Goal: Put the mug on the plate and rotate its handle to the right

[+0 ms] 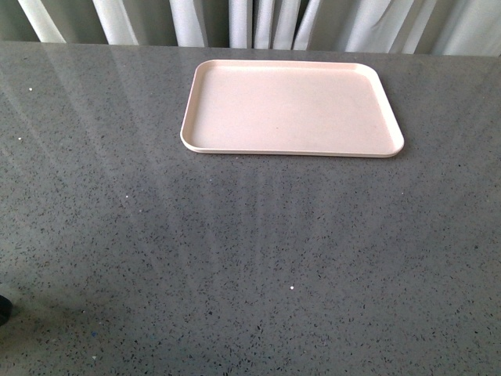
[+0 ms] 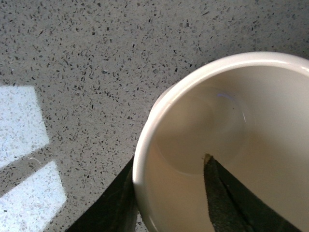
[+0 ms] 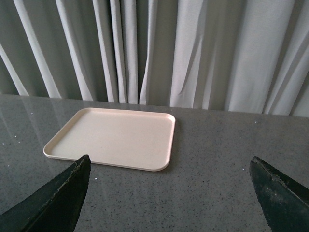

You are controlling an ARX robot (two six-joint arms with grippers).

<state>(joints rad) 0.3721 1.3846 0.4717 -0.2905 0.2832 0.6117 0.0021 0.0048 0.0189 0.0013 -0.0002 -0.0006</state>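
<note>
Our left gripper [image 2: 169,162] sits over the white mug [image 2: 159,121], which shows only in the left wrist view, seen from above with its pale inside and rounded rim. One dark finger [image 2: 236,203] reaches down inside the mug. The other runs outside, against the rim. The claw is spread across the mug's wall, and we see a clear strip of the inner wall between the rim and the inside finger, so nothing is pinched. The mug stands on the grey speckled table [image 2: 96,58], next to two bright patches of light [image 2: 24,121] on the stone.

The pale pink plate [image 1: 291,110] lies flat at the far side of the table [image 1: 235,258], close to the white curtains [image 1: 258,23], with bare tabletop all around it. From the front view we cannot place the mug relative to the plate.

Our right gripper [image 3: 170,159] hangs above the table with its two dark fingers [image 3: 63,198] spread wide and holding nothing. Between them we look across to the plate [image 3: 113,137] and the curtains [image 3: 203,48] behind it.
</note>
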